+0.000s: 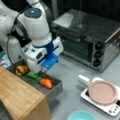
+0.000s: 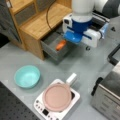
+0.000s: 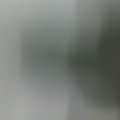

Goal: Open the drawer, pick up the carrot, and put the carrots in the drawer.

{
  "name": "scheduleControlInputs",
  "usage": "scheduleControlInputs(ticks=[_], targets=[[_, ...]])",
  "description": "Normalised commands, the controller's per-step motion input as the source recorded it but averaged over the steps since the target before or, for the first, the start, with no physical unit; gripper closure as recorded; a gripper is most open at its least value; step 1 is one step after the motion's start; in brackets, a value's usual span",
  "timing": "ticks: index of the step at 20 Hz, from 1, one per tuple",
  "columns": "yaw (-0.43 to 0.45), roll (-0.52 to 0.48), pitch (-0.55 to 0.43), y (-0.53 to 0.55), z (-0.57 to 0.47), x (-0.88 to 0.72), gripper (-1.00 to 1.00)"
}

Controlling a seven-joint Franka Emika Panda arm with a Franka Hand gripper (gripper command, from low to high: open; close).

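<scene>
drawer job | dark grey metal drawer [image 1: 53, 90] was open | small orange toy carrot [image 1: 46, 82] lay inside, just below white-and-blue gripper [image 1: 43, 71] | couldn't tell its spread | judgement: lift straight, clear the walls

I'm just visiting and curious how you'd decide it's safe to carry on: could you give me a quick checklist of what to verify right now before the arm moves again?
1. Drawer pulled open: ok, open in both front views.
2. Carrot inside the drawer: ok, it lies within the grey walls.
3. Gripper free of the carrot: cannot tell; it hangs just above the drawer, fingertips hidden.
4. Green toy and yellow toy in the drawer beside the carrot: ok.
5. Wrist view usable: not ok, only a grey blur.
</scene>
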Motion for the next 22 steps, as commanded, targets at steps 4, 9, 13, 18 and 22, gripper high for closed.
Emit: scheduleControlInputs(ticks=[4,9,13,18,22], targets=[[0.043,-0.131,-0.034,-0.19,-0.06,-0.01,-1.00],[0.057,-0.131,-0.023,-0.18,-0.06,-0.02,-1.00],[0.070,-0.127,-0.020,-0.18,-0.04,-0.03,-1.00],[0.066,-0.126,-0.002,-0.24,0.03,-0.05,-1.00],[0.062,-0.121,0.011,-0.28,0.05,-0.05,-1.00]])
